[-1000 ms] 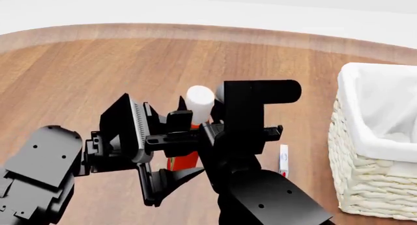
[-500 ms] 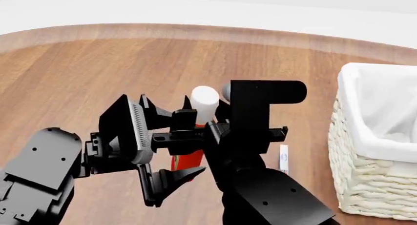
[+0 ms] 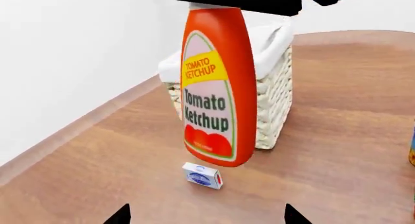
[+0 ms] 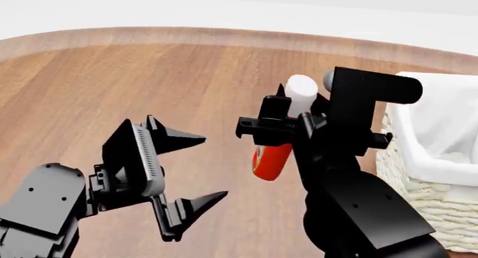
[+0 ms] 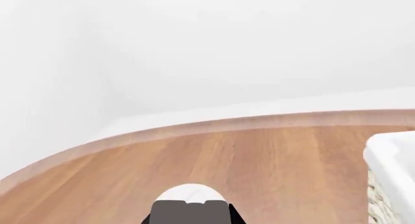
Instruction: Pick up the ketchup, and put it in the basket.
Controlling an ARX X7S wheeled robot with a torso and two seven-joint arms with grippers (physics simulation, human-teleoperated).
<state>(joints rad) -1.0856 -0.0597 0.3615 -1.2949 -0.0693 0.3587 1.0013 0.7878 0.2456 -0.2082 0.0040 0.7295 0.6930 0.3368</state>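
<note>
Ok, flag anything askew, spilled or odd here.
Nothing spilled or damaged. The ketchup hangs tilted in the air, clamped near its cap by the right hand, not yet over the basket. The left hand is open and empty.

Your ketchup (image 4: 272,159) is an orange-red squeeze bottle with a white cylindrical cap and a yellow-and-white "Tomato Ketchup" label. It hangs clear of the wooden surface (image 4: 149,79), held just below the cap by the right pincer (image 4: 287,123), cap up and its base swung slightly toward the left. Your basket (image 4: 418,174) is a large cream wicker rectangle with a white liner folded over its rim, standing on the surface to the right of the bottle.
</note>
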